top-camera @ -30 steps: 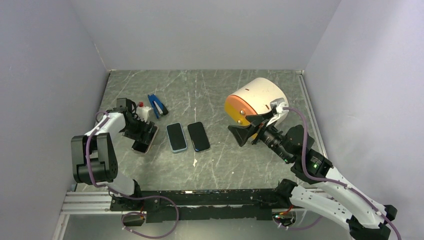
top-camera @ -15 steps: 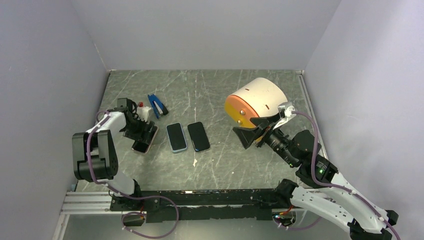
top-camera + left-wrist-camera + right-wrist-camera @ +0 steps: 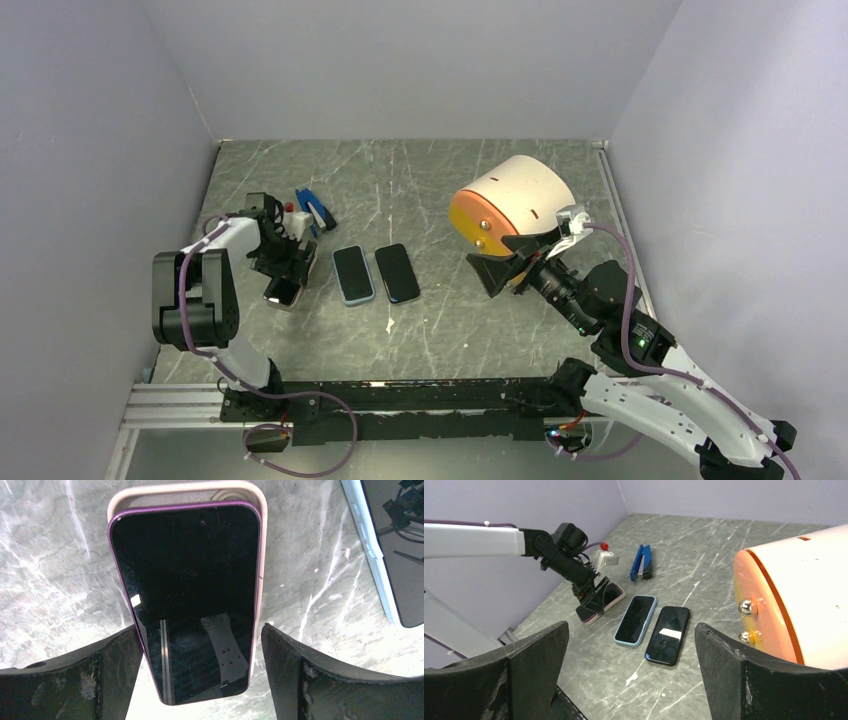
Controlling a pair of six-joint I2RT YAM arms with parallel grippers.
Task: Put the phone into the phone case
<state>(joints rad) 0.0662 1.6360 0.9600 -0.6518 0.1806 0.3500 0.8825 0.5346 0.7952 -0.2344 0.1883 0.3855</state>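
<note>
Nearest the bases, the grey marbled counter lies bare, and the right arm hangs raised over its right side. The right fingers are spread wide apart with nothing between them, pointing left across the counter, just in front of the big white drum with the orange end face.

Mid-counter, two handsets lie flat side by side: a black-screened phone in a light blue case and, just right of it, a plain black phone.

Over on the left, the left fingers are down low and apart, straddling the task's pair. The purple-edged phone with the black screen lies face up on the pale pink phone case, slightly skewed. The case's rim shows past the phone's far end and along one long side. A clear gap separates one finger from the case; the other sits close by the phone's purple edge, though contact there cannot be told.

Farther back, a blue clip-like tool lies beside the left wrist.
</note>
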